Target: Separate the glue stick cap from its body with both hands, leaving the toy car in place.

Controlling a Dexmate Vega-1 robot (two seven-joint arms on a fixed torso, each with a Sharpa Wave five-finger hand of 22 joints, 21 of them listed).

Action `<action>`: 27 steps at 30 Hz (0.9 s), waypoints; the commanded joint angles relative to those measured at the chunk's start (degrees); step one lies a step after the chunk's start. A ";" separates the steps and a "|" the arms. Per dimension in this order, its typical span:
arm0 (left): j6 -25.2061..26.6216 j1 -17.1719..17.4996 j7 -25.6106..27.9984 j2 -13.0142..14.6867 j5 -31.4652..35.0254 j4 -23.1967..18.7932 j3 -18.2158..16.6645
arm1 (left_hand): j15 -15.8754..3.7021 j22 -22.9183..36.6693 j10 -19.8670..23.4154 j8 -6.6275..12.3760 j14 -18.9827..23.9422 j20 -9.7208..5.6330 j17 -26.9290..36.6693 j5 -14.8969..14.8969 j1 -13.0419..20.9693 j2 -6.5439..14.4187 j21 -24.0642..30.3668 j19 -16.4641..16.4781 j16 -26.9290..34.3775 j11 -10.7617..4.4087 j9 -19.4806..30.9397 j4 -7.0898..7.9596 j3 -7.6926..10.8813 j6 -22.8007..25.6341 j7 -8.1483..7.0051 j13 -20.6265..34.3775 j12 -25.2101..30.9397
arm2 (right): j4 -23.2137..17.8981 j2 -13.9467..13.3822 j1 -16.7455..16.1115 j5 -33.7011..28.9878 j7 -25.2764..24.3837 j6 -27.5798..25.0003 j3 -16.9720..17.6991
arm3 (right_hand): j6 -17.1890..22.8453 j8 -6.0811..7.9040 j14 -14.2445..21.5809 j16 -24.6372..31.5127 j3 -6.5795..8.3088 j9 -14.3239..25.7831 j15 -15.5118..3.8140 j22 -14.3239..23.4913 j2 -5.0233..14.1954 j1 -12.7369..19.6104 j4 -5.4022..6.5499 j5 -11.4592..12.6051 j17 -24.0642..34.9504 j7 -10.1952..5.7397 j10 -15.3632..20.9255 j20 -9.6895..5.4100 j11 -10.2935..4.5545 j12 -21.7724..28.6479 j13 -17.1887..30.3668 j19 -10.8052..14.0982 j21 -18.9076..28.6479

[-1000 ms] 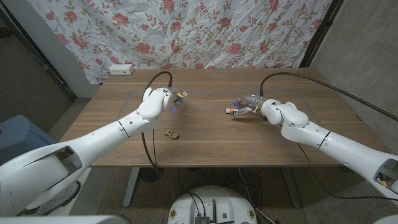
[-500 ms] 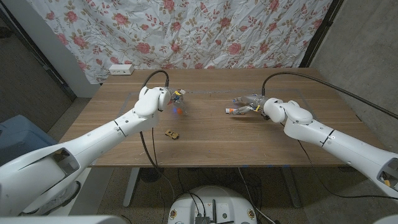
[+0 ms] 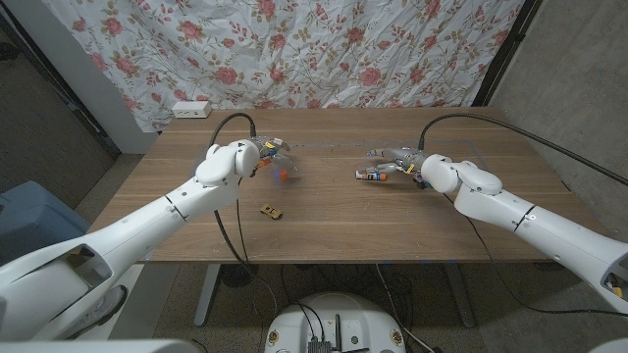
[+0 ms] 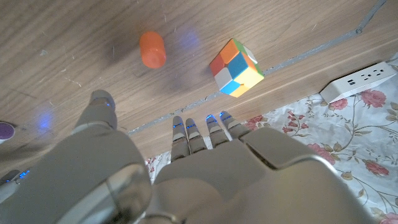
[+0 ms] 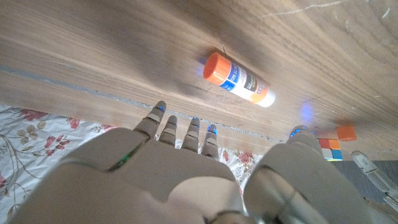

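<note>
The cap [image 4: 152, 49] is already off and lies alone on the worktop [image 3: 334, 221], near the colour cube [image 4: 235, 67] and just past the left hand [image 3: 257, 157]. The glue stick body [image 5: 239, 79] lies on its side just past the right hand [image 3: 397, 162]. Both hands are seen open, fingers apart, nothing held.

What could go wrong, as a guess: both parts are round, so a bump from a finger could roll them off. The cap could be knocked into the cube. A low sweep of the left arm could push the toy car [image 3: 272, 210], which sits near the front edge, close to that arm.

Room: lots of bare wood is seen in the middle, btw. the hands. The back edge and the cloth are near the fingertips, so less room is left there.
</note>
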 commanded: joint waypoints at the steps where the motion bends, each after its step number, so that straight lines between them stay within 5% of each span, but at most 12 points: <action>1: -1.87 3.47 11.67 1.03 -10.01 0.21 -4.19 | 0.00 0.09 0.33 0.37 0.56 -0.44 0.09 0.00 -0.30 0.34 0.12 0.12 0.39 0.19 0.07 0.20 0.37 0.20 0.37 -0.06 0.39 | 0.54 0.29 -2.01 5.78 -5.21 3.28 2.87 | -0.51 0.31 -0.22 0.16 0.09 0.06 -0.45 0.20 0.53 -1.20 0.81 -0.26 0.01 -0.07 -0.38 -0.61 -0.18 0.48 0.09 0.54 0.50; 9: -3.89 5.82 18.64 0.63 -17.05 1.46 -6.42 | 0.15 0.09 1.27 0.72 1.27 -0.43 0.08 0.04 -0.60 1.46 0.17 0.74 0.53 1.03 0.05 0.22 0.71 1.10 1.09 -0.09 0.75 | 0.70 1.08 -3.60 9.97 -8.22 3.45 4.58 | 1.22 0.89 0.77 0.72 -0.86 -0.10 -3.62 0.13 1.87 -5.14 2.74 -1.50 -0.32 0.09 0.77 -1.82 -0.29 1.20 -0.20 1.08 0.55; 27: -15.33 5.60 28.45 -1.34 -28.26 9.41 -7.73 | 0.23 0.12 2.16 0.72 2.13 -0.04 0.06 -0.05 -1.13 3.72 0.15 1.39 0.56 1.54 -0.02 0.41 1.40 1.76 1.64 -0.10 0.93 | 4.09 2.61 -6.76 19.93 -15.36 7.82 8.65 | 2.26 0.95 3.20 1.45 -0.85 -0.25 -4.20 0.04 4.93 -8.36 4.58 -2.64 -0.94 1.80 2.98 -3.60 0.06 1.69 -0.52 3.76 1.10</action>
